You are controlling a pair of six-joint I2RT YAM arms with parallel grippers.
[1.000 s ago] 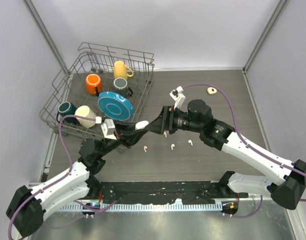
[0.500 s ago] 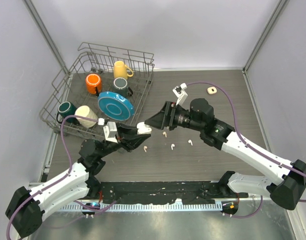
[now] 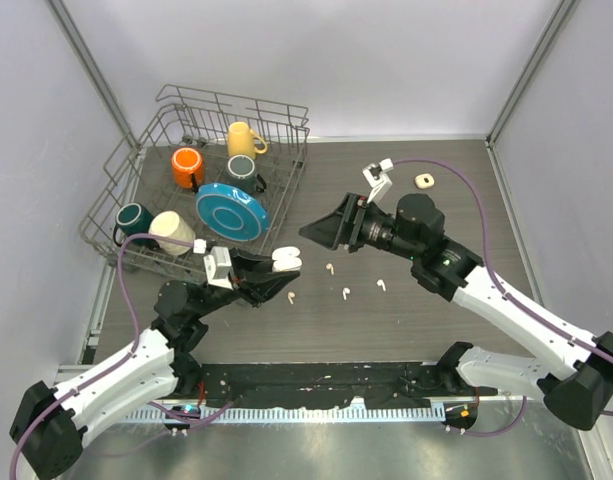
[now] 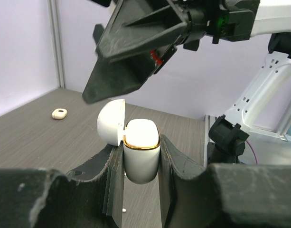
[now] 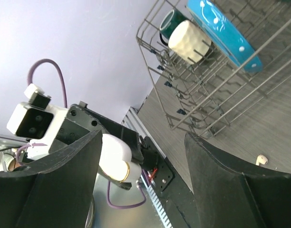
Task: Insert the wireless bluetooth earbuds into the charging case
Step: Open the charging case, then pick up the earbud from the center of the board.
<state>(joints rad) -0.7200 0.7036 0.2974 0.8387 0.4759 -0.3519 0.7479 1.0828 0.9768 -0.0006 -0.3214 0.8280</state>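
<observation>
My left gripper [image 3: 274,270] clamps the charging case [image 4: 141,156] upright, lid flipped open. My right gripper [image 3: 308,230] hangs open and empty just beyond it. Four earbuds [image 3: 346,293] lie loose on the table [image 3: 386,325], directly below my free right gripper.

Four earbuds [image 3: 346,293], one charging case [image 3: 284,260], five mugs [image 3: 187,166], one blue plate [image 3: 230,211], one wire rack [image 3: 289,150], one beige oval [image 3: 423,181].
</observation>
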